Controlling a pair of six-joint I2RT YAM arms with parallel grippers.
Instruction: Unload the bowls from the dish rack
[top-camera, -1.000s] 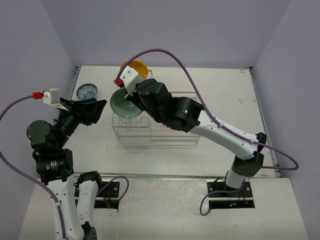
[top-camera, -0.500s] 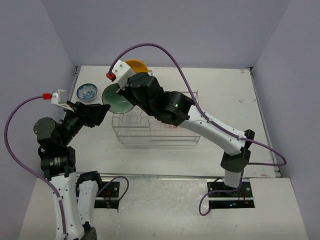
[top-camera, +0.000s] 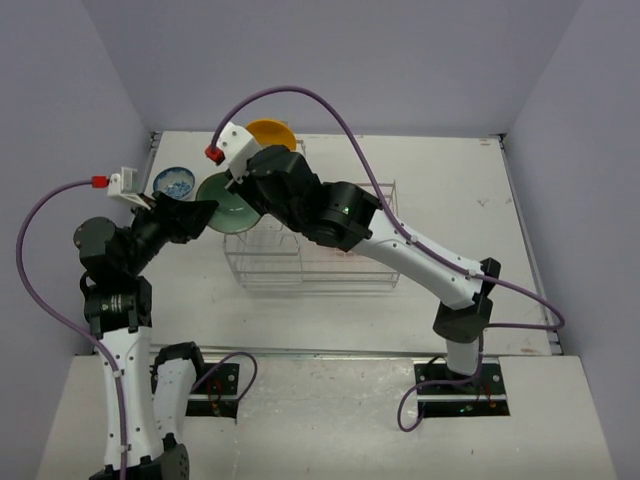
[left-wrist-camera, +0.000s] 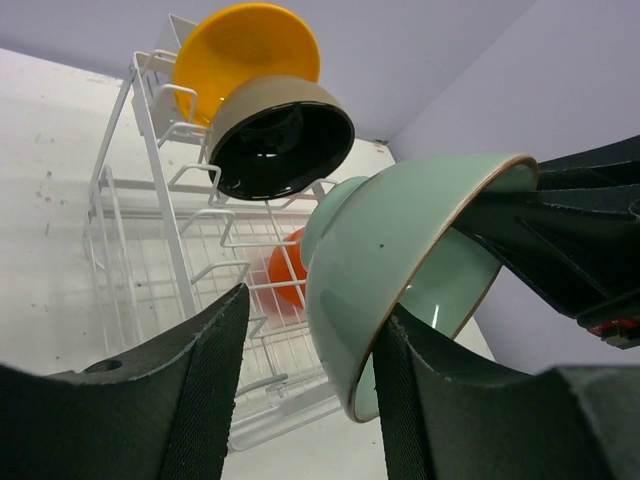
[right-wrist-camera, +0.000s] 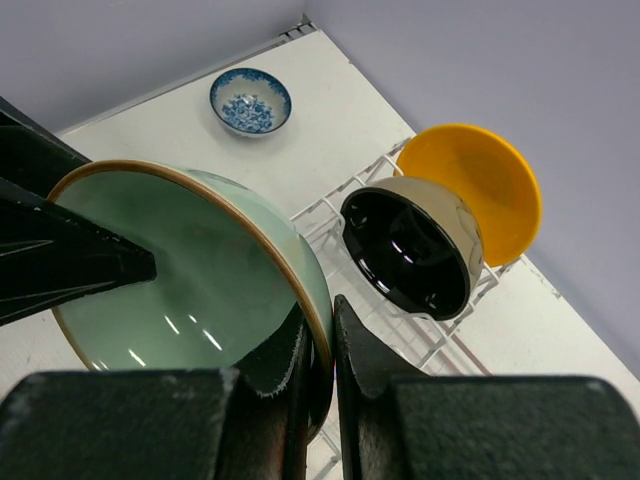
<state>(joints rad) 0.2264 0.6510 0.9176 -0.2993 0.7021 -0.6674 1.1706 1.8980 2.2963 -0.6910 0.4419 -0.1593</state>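
One bowl is out: the blue-and-white bowl (top-camera: 175, 182) sits on the surface (top-camera: 450, 200) at the upper left of the top view. The right end effector (right-wrist-camera: 322, 332) pinches the rim of the mint bowl (top-camera: 228, 208), held aloft left of the dish rack (top-camera: 320, 270). The bowl hangs between the spread jaws of the left end effector (left-wrist-camera: 310, 395), which grips nothing. The yellow bowl (top-camera: 272, 133), black bowl (left-wrist-camera: 280, 140) and orange-red bowl (left-wrist-camera: 285, 275) are yet to be unloaded.
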